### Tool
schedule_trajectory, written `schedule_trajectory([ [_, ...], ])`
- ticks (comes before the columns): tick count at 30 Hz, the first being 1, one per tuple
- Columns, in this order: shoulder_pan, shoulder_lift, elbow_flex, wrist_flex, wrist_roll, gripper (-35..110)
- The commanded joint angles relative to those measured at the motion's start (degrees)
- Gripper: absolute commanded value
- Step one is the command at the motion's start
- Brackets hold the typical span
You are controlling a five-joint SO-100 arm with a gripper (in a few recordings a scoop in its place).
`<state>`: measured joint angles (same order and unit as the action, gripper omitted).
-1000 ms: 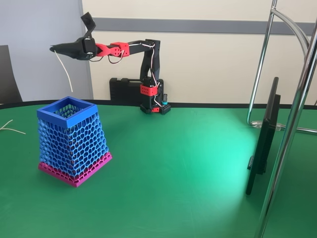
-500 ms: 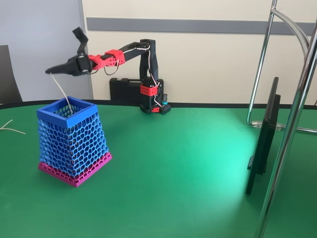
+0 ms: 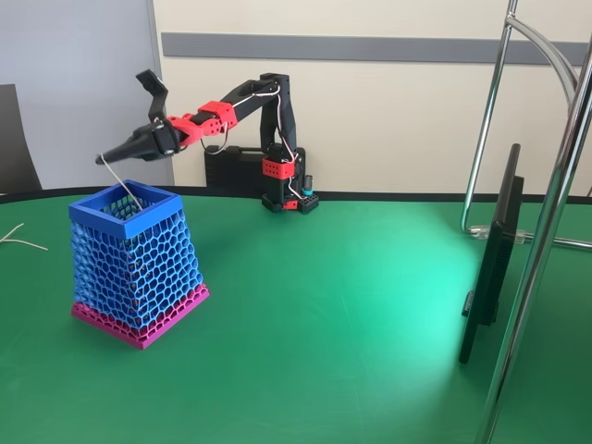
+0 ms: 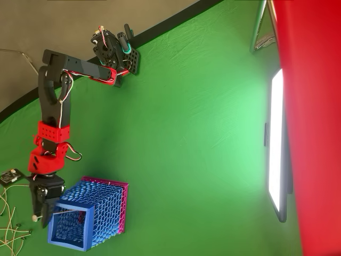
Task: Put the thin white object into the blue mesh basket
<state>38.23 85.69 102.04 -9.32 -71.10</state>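
The blue mesh basket [image 3: 139,254] stands on its magenta base at the left of the green table; the overhead view shows its square rim [image 4: 50,234]. My gripper [image 3: 104,159] points down and left just above the rim's far left corner, opening at the top end of the thin white object [image 3: 120,182]. That strand slants down from the fingertips, and its lower end is inside the basket's opening. Seen from overhead, my gripper [image 4: 36,215] sits just outside the rim and the strand [image 4: 66,211] runs across the opening.
A forked white wire [image 3: 18,236] lies on the table left of the basket. A dark monitor [image 3: 490,264] and a chrome stand [image 3: 546,194] rise at the right. A black case [image 3: 231,166] sits behind the arm's base [image 3: 289,190].
The arm has dropped and its gripper has tilted downward. The strand, which hung above the rim, now reaches down into the basket's opening.
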Motion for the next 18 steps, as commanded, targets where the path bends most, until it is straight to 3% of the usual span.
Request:
schedule_trajectory([
  [1,-1.5,3.9,1.8,0.1,-0.5,22],
  [18,-5.8,11.8,9.5,0.1,2.3,30],
])
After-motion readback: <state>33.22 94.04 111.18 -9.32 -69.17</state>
